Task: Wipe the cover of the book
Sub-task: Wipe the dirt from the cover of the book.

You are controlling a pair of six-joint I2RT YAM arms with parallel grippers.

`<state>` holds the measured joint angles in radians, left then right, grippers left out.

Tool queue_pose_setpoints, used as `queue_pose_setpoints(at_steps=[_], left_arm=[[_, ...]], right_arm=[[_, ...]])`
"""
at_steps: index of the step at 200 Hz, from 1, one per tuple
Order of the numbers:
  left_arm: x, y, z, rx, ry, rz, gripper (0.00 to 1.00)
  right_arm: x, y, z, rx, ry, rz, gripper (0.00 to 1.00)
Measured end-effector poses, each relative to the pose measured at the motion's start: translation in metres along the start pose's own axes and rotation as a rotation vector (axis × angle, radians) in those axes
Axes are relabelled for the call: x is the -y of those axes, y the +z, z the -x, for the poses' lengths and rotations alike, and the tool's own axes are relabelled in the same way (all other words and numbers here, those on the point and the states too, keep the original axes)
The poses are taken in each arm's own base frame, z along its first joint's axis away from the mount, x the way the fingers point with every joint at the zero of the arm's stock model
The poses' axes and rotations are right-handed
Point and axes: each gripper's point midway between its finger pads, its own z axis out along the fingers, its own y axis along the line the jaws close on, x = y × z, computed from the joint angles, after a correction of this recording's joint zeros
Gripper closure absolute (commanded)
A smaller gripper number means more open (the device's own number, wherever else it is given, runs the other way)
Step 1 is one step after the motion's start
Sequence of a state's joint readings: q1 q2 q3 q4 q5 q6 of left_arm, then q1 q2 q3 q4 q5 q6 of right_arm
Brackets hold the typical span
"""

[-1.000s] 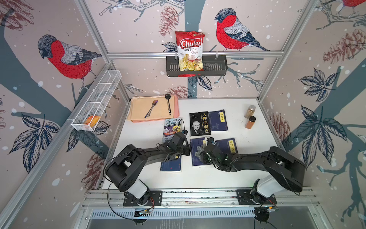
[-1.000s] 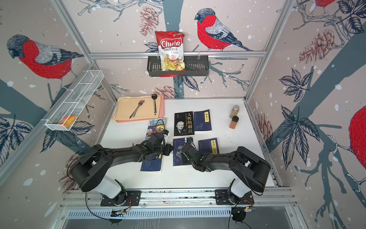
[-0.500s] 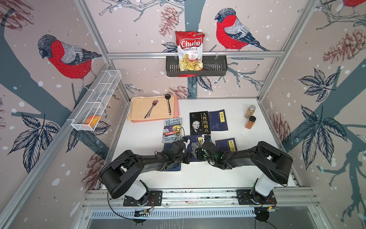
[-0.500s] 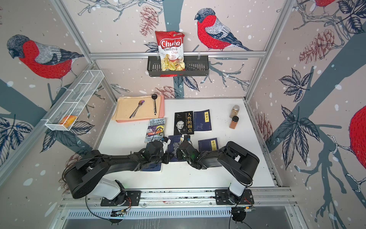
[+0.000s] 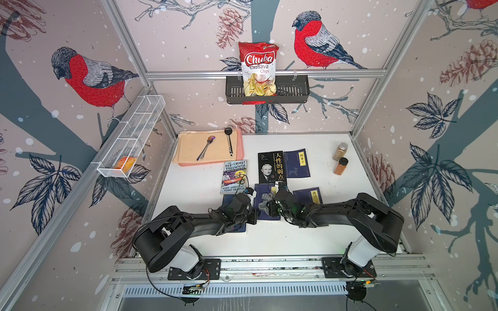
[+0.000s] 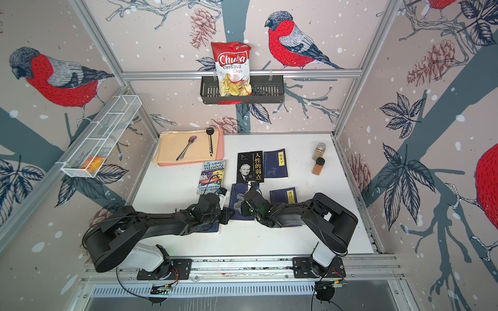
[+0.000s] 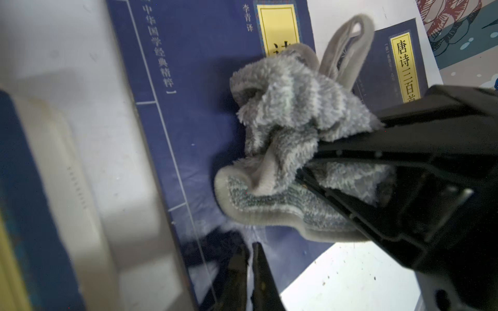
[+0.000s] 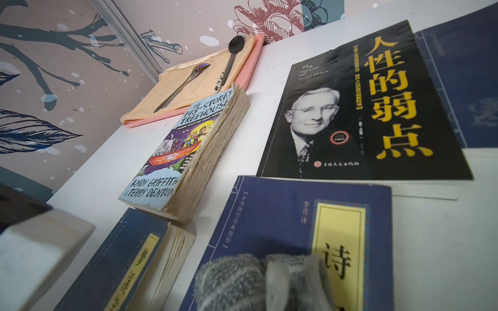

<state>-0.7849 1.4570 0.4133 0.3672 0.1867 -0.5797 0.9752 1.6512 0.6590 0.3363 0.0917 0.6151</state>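
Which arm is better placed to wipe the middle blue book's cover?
Right. The right claw is shut on the cloth on the middle blue book; the left claw holds no cloth.

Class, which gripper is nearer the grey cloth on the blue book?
Right. The right gripper is shut on the grey cloth atop the blue book; the left gripper, shut, sits by that book's edge, clear of the cloth.

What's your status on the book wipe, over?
Right gripper shut on grey cloth, cloth on blue book cover. Left gripper shut at the book's near corner. Black book close beyond the far edge.
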Motion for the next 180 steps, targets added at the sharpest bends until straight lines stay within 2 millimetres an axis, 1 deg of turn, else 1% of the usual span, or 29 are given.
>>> queue_pose_setpoints(at_steps=[29,47,61,66,81,96,128,153,168,180], left_arm=[[-0.001,-0.001,-0.001,0.011,-0.013,-0.003,0.91],[-0.002,-0.002,-0.002,0.017,-0.012,-0.005,0.92],[-0.002,-0.002,-0.002,0.020,-0.014,-0.006,0.92],[-0.002,-0.002,-0.002,0.021,-0.014,-0.006,0.92],[-0.002,-0.002,-0.002,0.023,-0.015,-0.006,0.92],[-0.003,-0.003,-0.003,0.023,-0.018,-0.006,0.92],[-0.003,-0.004,-0.004,0.023,-0.018,-0.005,0.92],[-0.004,-0.005,-0.005,0.024,-0.019,-0.006,0.93],[-0.004,-0.005,-0.005,0.025,-0.020,-0.007,0.93],[-0.004,-0.005,-0.005,0.026,-0.020,-0.008,0.93]], right_arm=[[-0.011,0.005,0.014,0.018,-0.014,0.013,0.90],[-0.015,0.017,0.013,-0.001,-0.019,0.021,0.90],[-0.016,0.029,0.007,-0.028,-0.024,0.029,0.91],[-0.017,0.033,0.009,-0.023,-0.022,0.035,0.91],[-0.023,0.046,0.017,-0.009,-0.016,0.083,0.91],[-0.023,0.057,0.028,0.010,0.002,0.114,0.91],[-0.013,0.075,0.053,0.040,0.034,0.141,0.92],[-0.009,0.082,0.067,0.049,0.025,0.144,0.92],[-0.009,0.081,0.068,0.045,0.017,0.143,0.92],[-0.010,0.077,0.063,0.038,-0.002,0.143,0.91]])
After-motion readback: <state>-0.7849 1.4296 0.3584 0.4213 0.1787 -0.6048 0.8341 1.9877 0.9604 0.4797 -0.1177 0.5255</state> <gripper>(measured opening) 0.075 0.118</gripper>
